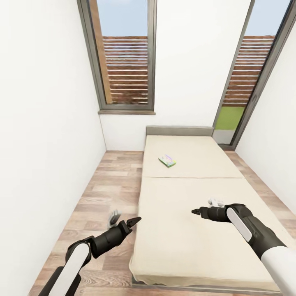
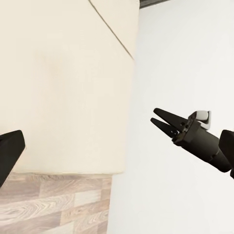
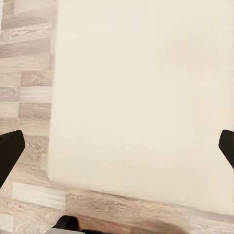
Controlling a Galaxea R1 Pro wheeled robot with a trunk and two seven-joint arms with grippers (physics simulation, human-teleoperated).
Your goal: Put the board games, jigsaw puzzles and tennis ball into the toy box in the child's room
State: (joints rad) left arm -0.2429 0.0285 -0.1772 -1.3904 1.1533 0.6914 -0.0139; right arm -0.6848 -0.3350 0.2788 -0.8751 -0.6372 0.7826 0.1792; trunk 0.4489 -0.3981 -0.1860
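One board game (image 1: 167, 160), a small yellow-green flat box, lies on the far half of the bed (image 1: 185, 246), near its left side. My left gripper (image 1: 137, 220) hangs open over the floor just off the bed's near left edge. Above the near part of the mattress my right gripper (image 1: 194, 211) is open and holds nothing; it also shows in the left wrist view as the right gripper (image 2: 153, 116) in front of a white wall. The right wrist view looks down past its fingers (image 3: 9, 156) at bare mattress (image 3: 146, 87). The toy box, table, jigsaw puzzles and tennis ball are out of view.
The cream bed fills the right of a narrow room. A strip of wood-plank floor (image 1: 111, 185) runs between it and the white left wall (image 1: 45, 144). Two tall windows (image 1: 125, 57) stand in the far wall behind the grey headboard (image 1: 179, 130).
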